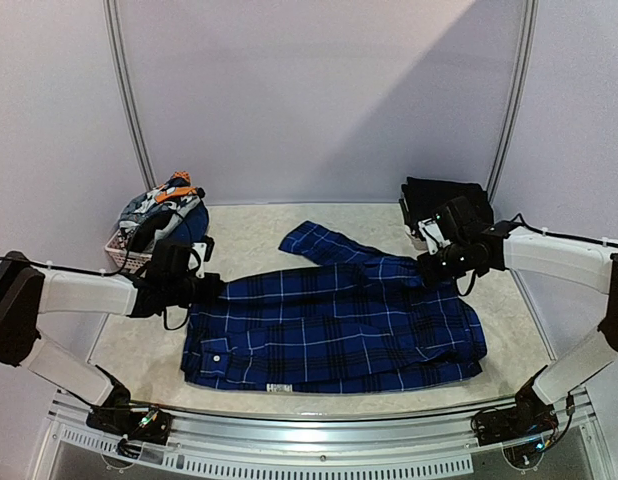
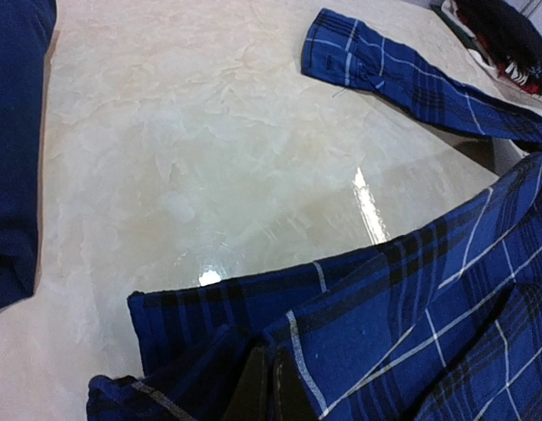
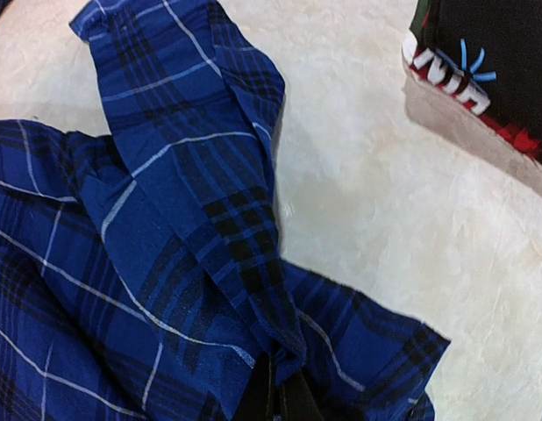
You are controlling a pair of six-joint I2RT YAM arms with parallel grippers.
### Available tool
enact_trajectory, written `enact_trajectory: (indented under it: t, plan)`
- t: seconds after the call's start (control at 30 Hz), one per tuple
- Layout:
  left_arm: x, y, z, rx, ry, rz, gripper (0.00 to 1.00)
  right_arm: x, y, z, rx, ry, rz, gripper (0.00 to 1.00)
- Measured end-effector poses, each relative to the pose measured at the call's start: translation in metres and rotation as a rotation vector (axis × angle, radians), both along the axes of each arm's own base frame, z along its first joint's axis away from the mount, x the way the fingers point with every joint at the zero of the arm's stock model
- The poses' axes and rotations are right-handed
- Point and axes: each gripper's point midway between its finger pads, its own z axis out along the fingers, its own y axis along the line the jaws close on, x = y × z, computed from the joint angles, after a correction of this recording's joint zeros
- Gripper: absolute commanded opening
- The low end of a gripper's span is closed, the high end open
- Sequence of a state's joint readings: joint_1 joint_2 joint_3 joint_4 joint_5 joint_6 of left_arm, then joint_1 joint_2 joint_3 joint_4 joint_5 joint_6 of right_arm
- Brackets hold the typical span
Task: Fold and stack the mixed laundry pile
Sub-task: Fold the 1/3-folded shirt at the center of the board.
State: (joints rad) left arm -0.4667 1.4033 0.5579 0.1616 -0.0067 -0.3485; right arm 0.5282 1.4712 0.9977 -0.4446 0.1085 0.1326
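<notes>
Across the counter [image 1: 251, 238] the blue plaid shirt [image 1: 329, 325] lies spread, its long axis running left to right between the arms. The left pincer [image 1: 197, 287] grips its far-left corner, the right pincer [image 1: 432, 268] its far-right corner. The top view gives the whole span; the wrist views show the pinched cloth close up.

Left arm [image 1: 84, 292], right arm [image 1: 559, 255]: white link shells, black joints, thin black cables. Left end effector [image 1: 207, 290], right end effector [image 1: 426, 268]: black.

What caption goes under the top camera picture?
Both jaws shut on the far edge of the blue plaid shirt lying on the table.
</notes>
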Motion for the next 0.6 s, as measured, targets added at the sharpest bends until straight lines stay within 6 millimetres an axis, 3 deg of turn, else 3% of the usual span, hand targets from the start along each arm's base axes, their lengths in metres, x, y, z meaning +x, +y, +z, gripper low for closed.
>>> enact_trajectory:
  t: [0.3,0.47,0.6]
  plan:
    - [-0.015,0.001,-0.009,0.028,0.005,0.009,0.0,-0.027,-0.025,-0.015,-0.052,0.037,-0.082,0.03]
    - [-0.022,0.004,-0.016,0.032,0.009,0.02,0.09,-0.042,-0.035,-0.027,-0.049,0.067,-0.126,0.05]
    - [-0.029,0.011,-0.022,0.034,-0.001,0.053,0.16,-0.049,-0.04,-0.038,-0.046,0.096,-0.165,0.14]
